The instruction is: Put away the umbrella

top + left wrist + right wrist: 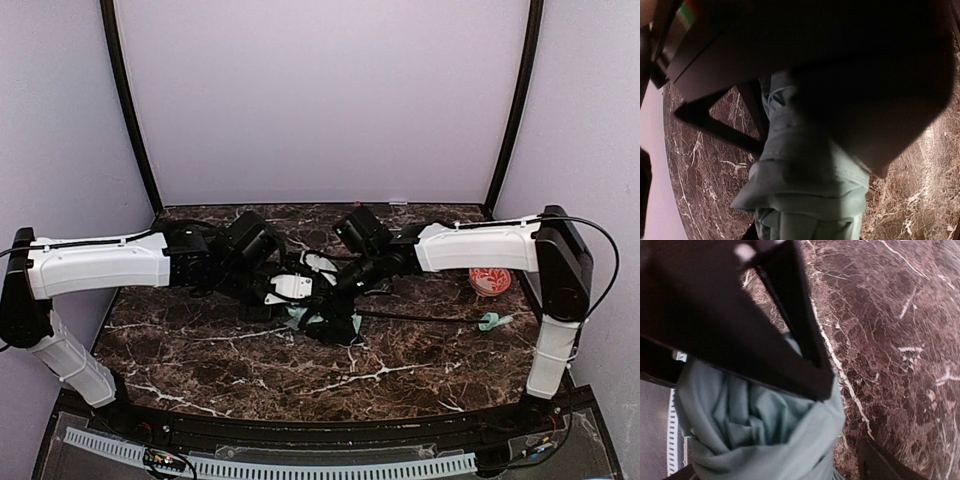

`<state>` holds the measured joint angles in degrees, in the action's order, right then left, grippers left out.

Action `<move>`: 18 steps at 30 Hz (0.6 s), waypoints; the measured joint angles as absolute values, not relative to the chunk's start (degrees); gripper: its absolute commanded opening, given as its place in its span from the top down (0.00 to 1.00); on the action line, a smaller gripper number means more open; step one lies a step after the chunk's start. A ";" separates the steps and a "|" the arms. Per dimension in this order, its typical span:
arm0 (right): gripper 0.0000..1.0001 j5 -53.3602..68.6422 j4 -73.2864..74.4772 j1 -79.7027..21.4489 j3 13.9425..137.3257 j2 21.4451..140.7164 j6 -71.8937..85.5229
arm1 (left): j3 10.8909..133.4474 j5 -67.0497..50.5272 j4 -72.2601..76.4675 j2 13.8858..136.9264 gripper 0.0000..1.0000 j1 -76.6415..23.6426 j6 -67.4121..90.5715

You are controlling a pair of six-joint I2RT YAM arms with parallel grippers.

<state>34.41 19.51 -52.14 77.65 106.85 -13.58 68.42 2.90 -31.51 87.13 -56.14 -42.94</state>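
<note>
The umbrella (322, 318) lies folded as a pale mint-green bundle at the table's middle. Its thin black shaft (420, 318) runs right to the small mint handle (492, 321). Both arms meet over the bundle. My left gripper (293, 298) comes in from the left, and the bunched fabric (805, 185) fills its jaws, so it is shut on the umbrella. My right gripper (342, 288) reaches in from the right. Its fingers stand wide apart on either side of the gathered fabric (755, 435), open. The left gripper's black finger (790, 340) crosses the right wrist view.
A small orange-and-white round object (490, 280) sits at the right of the dark marble table (200, 350), near the right arm's forearm. Pale walls close in the back and both sides. The right arm's dark body (865, 75) fills the upper left wrist view.
</note>
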 measured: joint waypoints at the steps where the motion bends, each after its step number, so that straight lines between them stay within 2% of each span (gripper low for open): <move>1: 0.38 34.63 19.84 -52.27 78.59 107.50 -13.78 | 68.42 3.62 -31.64 87.13 1.00 -56.31 -43.22; 3: 0.51 35.07 20.64 -52.62 80.12 108.55 -14.13 | 68.40 4.95 -31.86 87.13 0.99 -56.51 -43.68; 5: 0.60 35.46 21.30 -52.75 80.88 109.08 -14.76 | 68.31 6.15 -32.05 87.09 0.91 -56.58 -43.83; 7: 0.68 35.55 21.45 -52.75 80.99 109.14 -15.44 | 68.14 7.29 -31.81 87.09 0.72 -56.77 -43.81; 8: 0.71 35.55 21.50 -52.75 80.99 109.14 -15.84 | 68.07 7.81 -31.53 87.02 0.57 -56.97 -43.79; 11: 0.83 35.22 21.32 -52.75 81.01 109.08 -15.57 | 66.83 9.61 -30.04 86.19 0.24 -57.45 -43.66; 12: 0.84 35.00 21.17 -52.75 81.03 108.99 -15.14 | 66.13 10.50 -29.54 85.67 0.08 -57.56 -43.59; 13: 0.85 34.52 21.10 -52.71 81.01 108.77 -14.74 | 65.14 11.27 -28.75 84.82 0.02 -57.67 -43.27; 18: 0.87 31.94 20.60 -52.05 80.09 105.32 -12.67 | 60.01 14.06 -20.71 76.69 0.01 -57.71 -41.50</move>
